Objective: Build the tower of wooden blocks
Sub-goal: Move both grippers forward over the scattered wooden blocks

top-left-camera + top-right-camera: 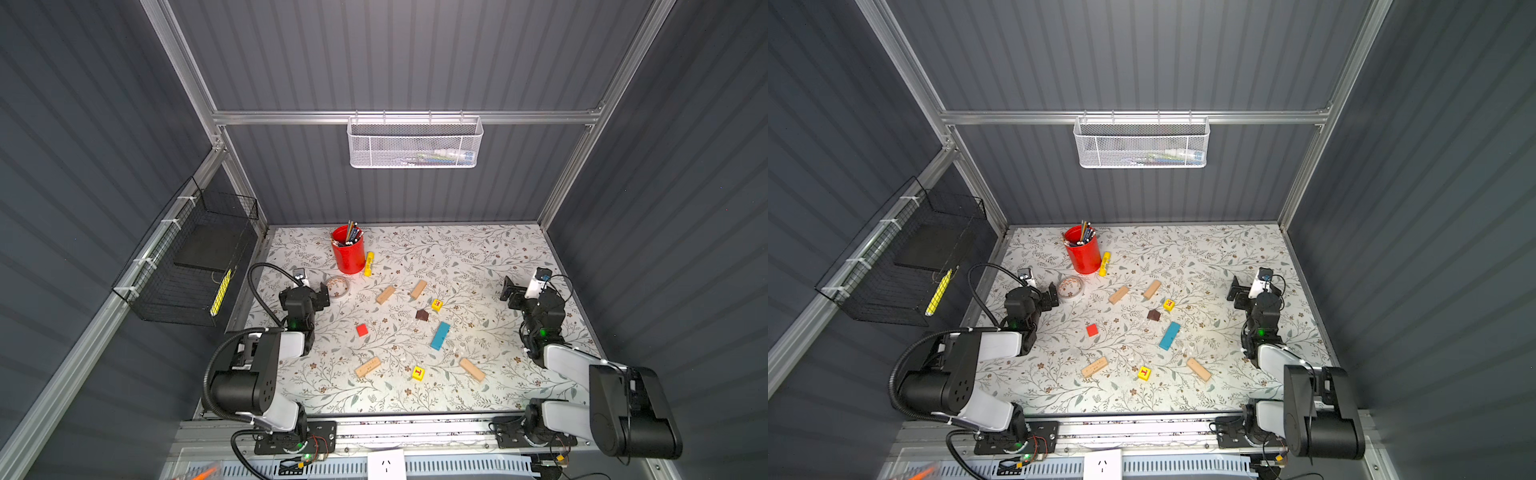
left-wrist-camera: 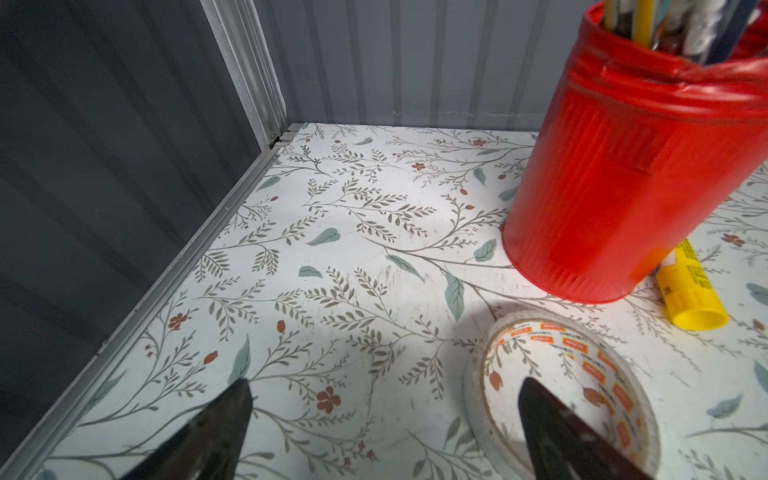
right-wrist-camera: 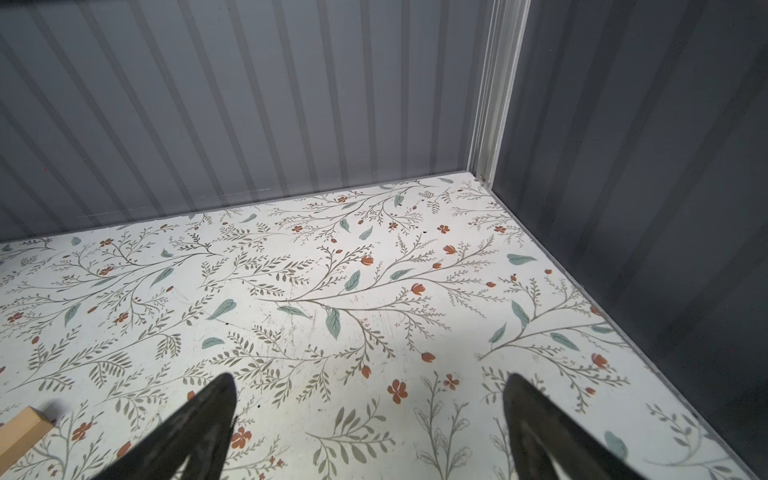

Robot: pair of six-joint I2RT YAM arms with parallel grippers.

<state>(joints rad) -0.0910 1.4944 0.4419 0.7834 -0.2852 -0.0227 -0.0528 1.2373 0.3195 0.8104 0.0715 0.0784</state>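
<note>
The wood blocks lie scattered and flat on the floral table, none stacked. In both top views I see tan oblongs (image 1: 385, 294) (image 1: 418, 289) (image 1: 368, 367) (image 1: 472, 369), a blue oblong (image 1: 440, 336) (image 1: 1170, 336), a red cube (image 1: 362, 330), two yellow lettered cubes (image 1: 436, 305) (image 1: 418, 373) and a dark brown roof piece (image 1: 422, 315). My left gripper (image 1: 308, 291) (image 2: 386, 386) is open and empty at the table's left side. My right gripper (image 1: 521, 291) (image 3: 370, 378) is open and empty at the right side. One tan oblong's end (image 3: 20, 432) shows in the right wrist view.
A red pen cup (image 1: 348, 251) (image 2: 623, 174) stands and a yellow glue stick lies at the back left. A tape roll (image 1: 337, 286) (image 2: 478, 374) lies beside my left gripper. Wall baskets (image 1: 415, 143) (image 1: 187, 257) hang above. Walls close three sides.
</note>
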